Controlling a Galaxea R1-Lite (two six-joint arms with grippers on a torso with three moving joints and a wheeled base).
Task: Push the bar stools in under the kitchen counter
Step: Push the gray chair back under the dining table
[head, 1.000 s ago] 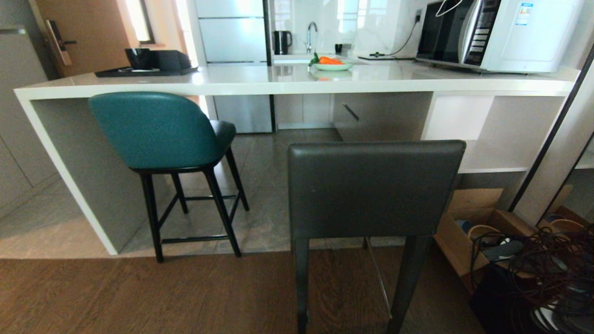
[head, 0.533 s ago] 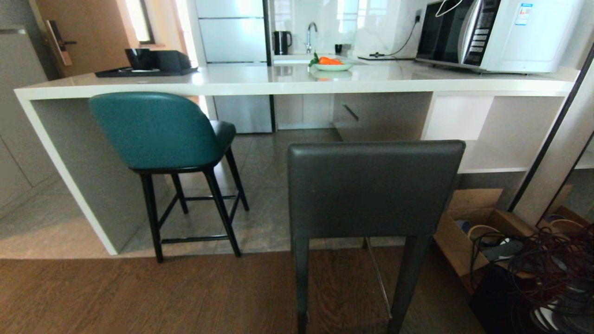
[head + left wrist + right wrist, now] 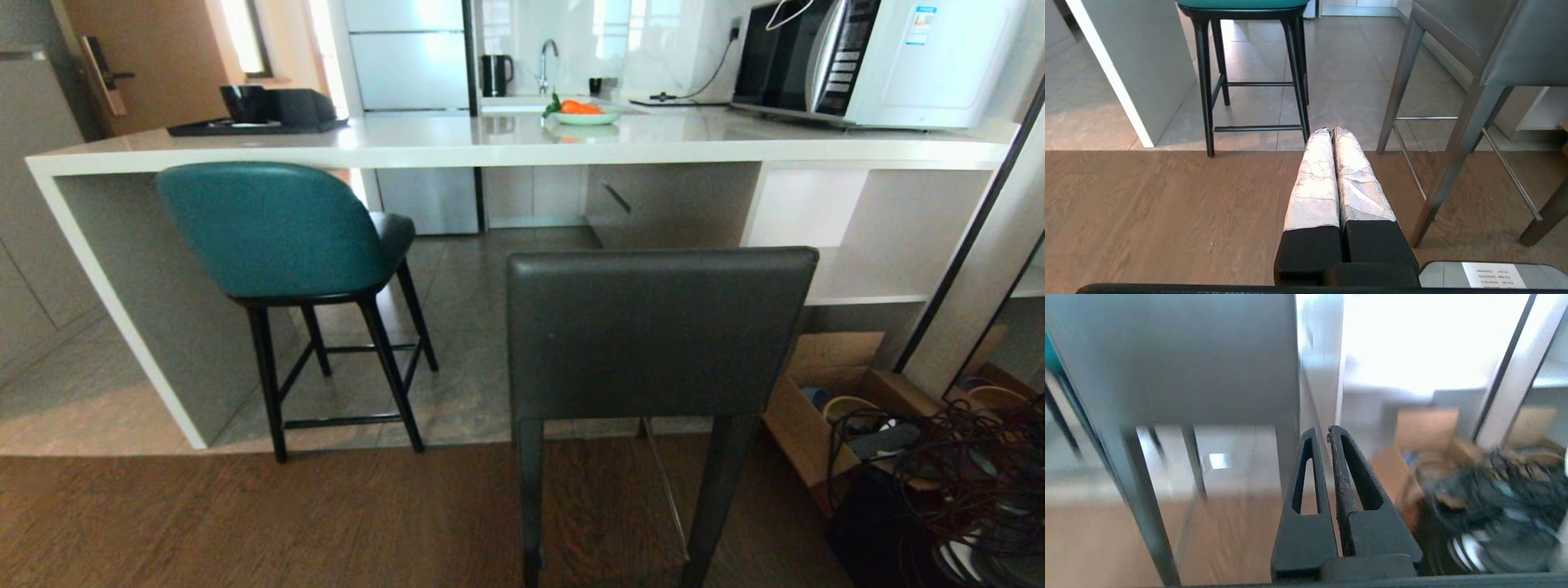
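The right claw [image 3: 1323,433] is pinched tight with nothing in it, and the grey stool [image 3: 1175,363] stands close in front of it, out from the white counter [image 3: 522,147], so the claw looks ready to push; the left claw [image 3: 1330,132] is pinched empty too, low over the floor.

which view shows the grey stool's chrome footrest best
The left wrist view: the chrome footrest runs bare between the grey stool's legs. The head view shows only a thin rail behind the backrest; the right wrist view is too blurred to tell.
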